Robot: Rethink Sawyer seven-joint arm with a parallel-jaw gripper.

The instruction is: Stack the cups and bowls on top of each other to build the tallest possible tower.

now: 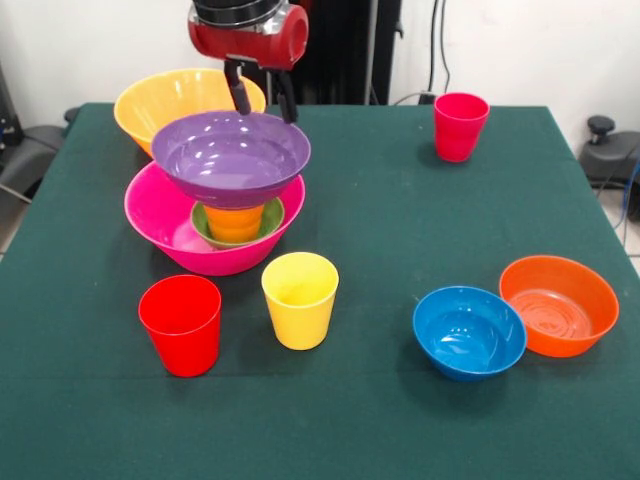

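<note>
The tower's base is the big hot-pink bowl (165, 225) at the left. Inside it sits the small green bowl (272, 218) with an orange cup (233, 222) in it. The wide purple bowl (232, 155) rests on top of the orange cup, slightly tilted. My gripper (266, 108) hangs just above the purple bowl's far rim, fingers (240, 92) apart and open, tips close to the rim. A red cup (182, 322) and a yellow cup (300, 298) stand in front of the tower. A crimson-pink cup (460, 125) stands at the far right.
The big orange-yellow bowl (160, 98) sits right behind the tower, touching it. A blue bowl (468, 332) and a medium orange bowl (560, 305) sit side by side, touching, at the near right on the green table (380, 210).
</note>
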